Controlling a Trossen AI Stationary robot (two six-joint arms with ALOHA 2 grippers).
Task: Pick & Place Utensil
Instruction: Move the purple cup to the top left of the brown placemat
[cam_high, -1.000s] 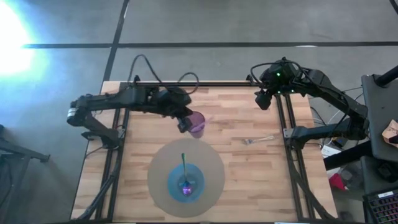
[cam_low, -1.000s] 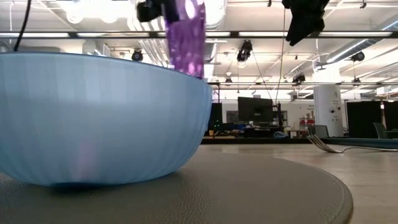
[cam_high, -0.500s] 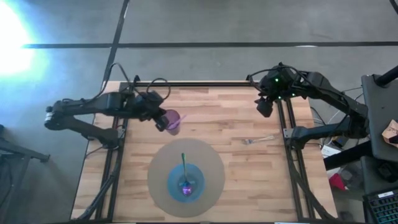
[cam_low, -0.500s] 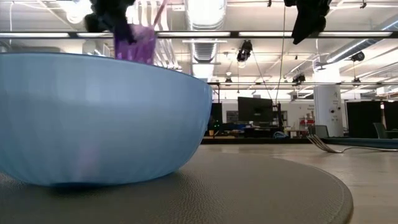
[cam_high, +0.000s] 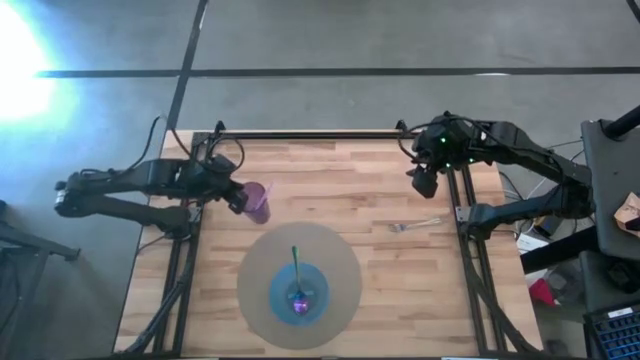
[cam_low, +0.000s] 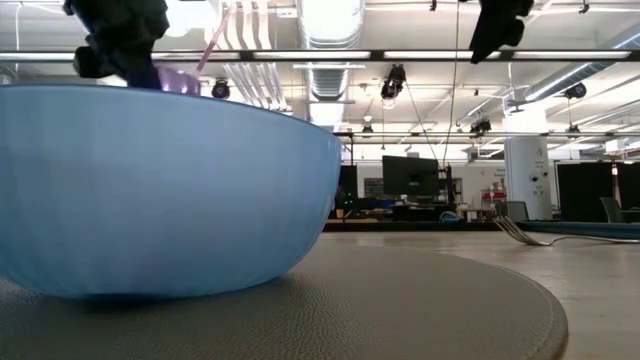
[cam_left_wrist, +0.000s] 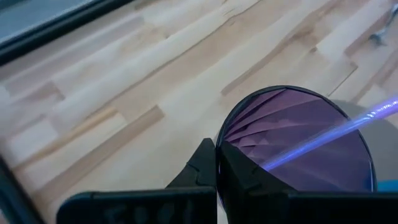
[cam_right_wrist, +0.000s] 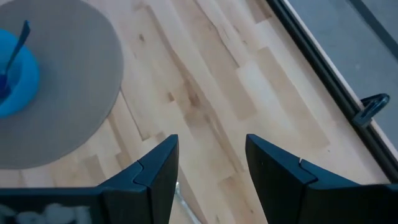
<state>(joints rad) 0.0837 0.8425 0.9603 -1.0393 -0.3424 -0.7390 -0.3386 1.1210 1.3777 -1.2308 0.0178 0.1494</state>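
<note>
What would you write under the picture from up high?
Left gripper carries a purple cup beside the grey mat; fork waits.

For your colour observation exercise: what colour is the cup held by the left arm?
Translucent purple cup, with pleated-looking walls; the left wrist view shows it best.

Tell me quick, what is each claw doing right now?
Left gripper: shut on the rim of the translucent purple plastic cup.
Right gripper: open, holding nothing.
</note>
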